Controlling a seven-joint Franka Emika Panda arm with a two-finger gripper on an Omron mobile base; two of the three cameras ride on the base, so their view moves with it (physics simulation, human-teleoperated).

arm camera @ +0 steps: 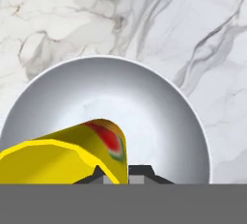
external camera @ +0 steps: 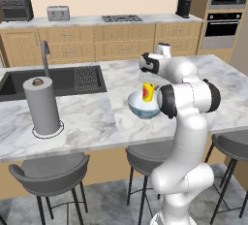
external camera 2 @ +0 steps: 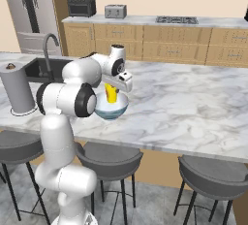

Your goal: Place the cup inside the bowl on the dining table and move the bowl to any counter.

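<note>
Sitting on the marble table (external camera: 87,122), the bowl (arm camera: 144,102) is upright, mouth up; cup (arm camera: 72,153) hangs over its white inside, long axis roughly vertical in the base views, red patch toward the bowl; claw (arm camera: 123,175) clamped on the cup's rim, cup directly below it.

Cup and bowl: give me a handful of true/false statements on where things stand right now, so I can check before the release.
1. The gripper is shut on the cup. True.
2. The cup hangs over the bowl. True.
3. The bowl stands on the counter by the hob. False: it stands on the dining table.
4. The paper towel roll lies inside the bowl. False: it stands upright near the sink.
5. The cup is blue. False: yellow with a red patch.
</note>
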